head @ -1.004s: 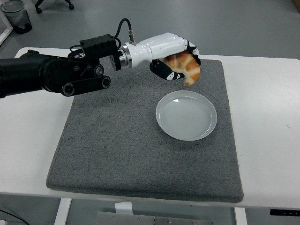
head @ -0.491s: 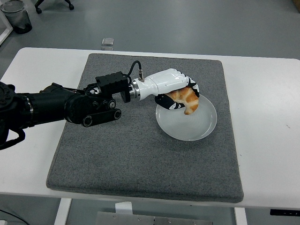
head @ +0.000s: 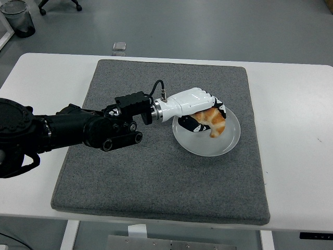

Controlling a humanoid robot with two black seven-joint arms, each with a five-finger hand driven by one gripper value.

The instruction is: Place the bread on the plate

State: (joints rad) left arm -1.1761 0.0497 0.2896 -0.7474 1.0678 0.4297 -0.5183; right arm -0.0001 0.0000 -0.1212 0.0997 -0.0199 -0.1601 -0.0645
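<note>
Grey mat (head: 130, 177) covers the white desk (head: 296, 130); the left hand (head: 200, 110) grips the bread (head: 213, 121) low over the plate (head: 208, 146), release seemingly left, right hand unseen

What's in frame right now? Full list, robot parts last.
bread: 1, golden brown, in the left hand over the plate
plate: 1, white, on the mat, right of centre
mat: 1, grey, covering the middle of the table
table: 1, white, under the mat
small box: 1, clear or grey, on the floor beyond the table's far edge
bin: 1, dark, on the floor at top left
left arm: 1, black, coming in from the left edge
left hand: 1, white and black, shut on the bread above the plate
</note>
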